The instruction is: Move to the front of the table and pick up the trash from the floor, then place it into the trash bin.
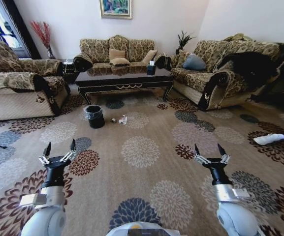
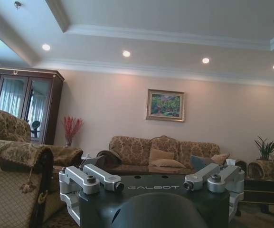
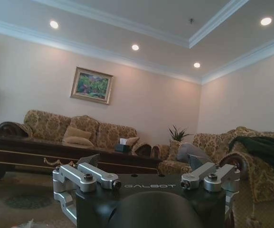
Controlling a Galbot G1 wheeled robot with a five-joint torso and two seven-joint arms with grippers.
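Patterned carpet stretches ahead of the robot, the job still well off.

Both arms ride low and forward for the drive: left claw (image 1: 59,149) and right claw (image 1: 210,149) spread wide, holding nothing. The trash (image 1: 123,119) lies just beside the trash bin (image 1: 95,116), before the table (image 1: 124,78) — pieces too small to sort apart.
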